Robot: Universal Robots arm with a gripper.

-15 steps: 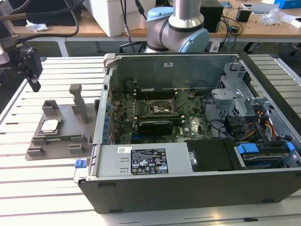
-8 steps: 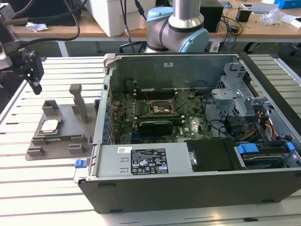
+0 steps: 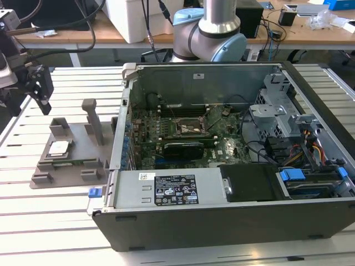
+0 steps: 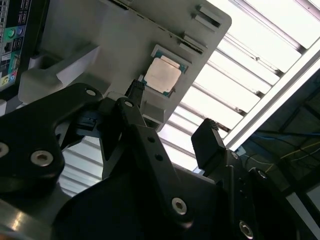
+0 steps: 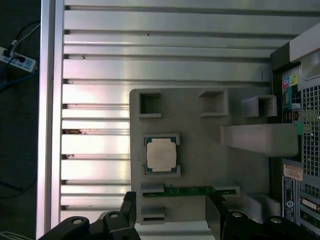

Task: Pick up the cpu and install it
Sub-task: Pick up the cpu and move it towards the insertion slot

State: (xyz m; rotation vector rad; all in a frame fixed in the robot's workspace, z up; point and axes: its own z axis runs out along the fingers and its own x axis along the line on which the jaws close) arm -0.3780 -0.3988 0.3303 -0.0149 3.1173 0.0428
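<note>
The cpu point(image 3: 59, 147) is a small silvery square chip lying flat in a recess of the grey plastic holder point(image 3: 91, 172), at the exterior view's left. Both wrist views show it too: cpu point(image 4: 163, 76), cpu point(image 5: 161, 154). My gripper point(image 3: 43, 102) hangs above and behind the holder, apart from the chip. In both wrist views the gripper point(image 4: 172, 112) point(image 5: 170, 205) is open with nothing between its black fingers point(image 4: 210, 137). The black-framed socket point(image 3: 191, 128) sits on the green motherboard point(image 3: 230, 148) inside the open computer case point(image 3: 222, 221).
A tall post point(image 3: 92, 119) rises from the holder beside the case wall. A long black expansion card point(image 3: 183, 148) lies in front of the socket. Cables and drive bays point(image 3: 299, 160) crowd the case's right side. The slatted metal table point(image 3: 50, 221) carries it all.
</note>
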